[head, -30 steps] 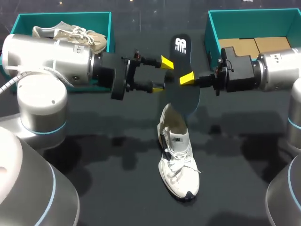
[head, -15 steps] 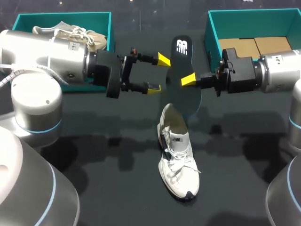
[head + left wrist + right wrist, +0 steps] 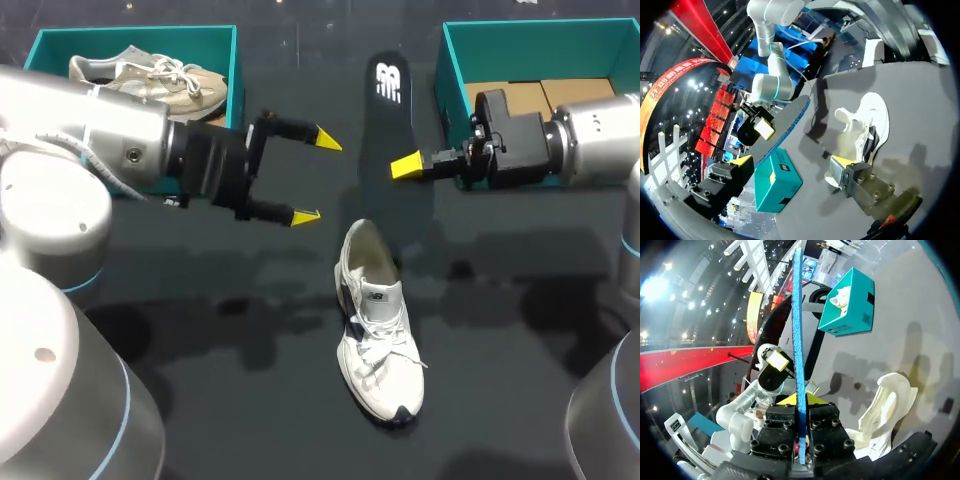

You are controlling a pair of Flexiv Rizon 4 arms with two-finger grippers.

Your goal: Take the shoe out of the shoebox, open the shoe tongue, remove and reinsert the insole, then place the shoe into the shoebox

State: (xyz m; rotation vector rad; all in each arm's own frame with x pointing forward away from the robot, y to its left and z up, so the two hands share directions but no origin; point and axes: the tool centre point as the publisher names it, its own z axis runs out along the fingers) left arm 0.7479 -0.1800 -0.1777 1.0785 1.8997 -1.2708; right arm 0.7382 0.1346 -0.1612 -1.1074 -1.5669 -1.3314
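Above the middle of the table (image 3: 200, 400), the right gripper (image 3: 408, 166) has its jaws pressed onto the long edge of the black insole (image 3: 390, 110), pinching it at about mid-length. The insole is held off the surface. Its far end points between the two boxes and its near end hangs close over the shoe's opening. From the right wrist it shows edge-on, rising straight out from between the fingers, so the grip looks square and firm.

The white shoe (image 3: 375, 340) stands on its sole near the table's centre, toe toward the robot and heel toward the insole. Its tongue looks lifted, which leaves the mouth open. That lines the shoe up for the insole to be slid back in, which seems to be the step in hand.

The left gripper (image 3: 315, 178) hangs beside the insole without touching it, jaws spread wide and holding nothing. It is probably placed there to keep clear of the insole, or to steady the shoe when needed.

Behind the right arm is the open shoebox (image 3: 450, 60) with cardboard on its floor. Another box (image 3: 235, 60) at the far left holds a second shoe (image 3: 150, 75).
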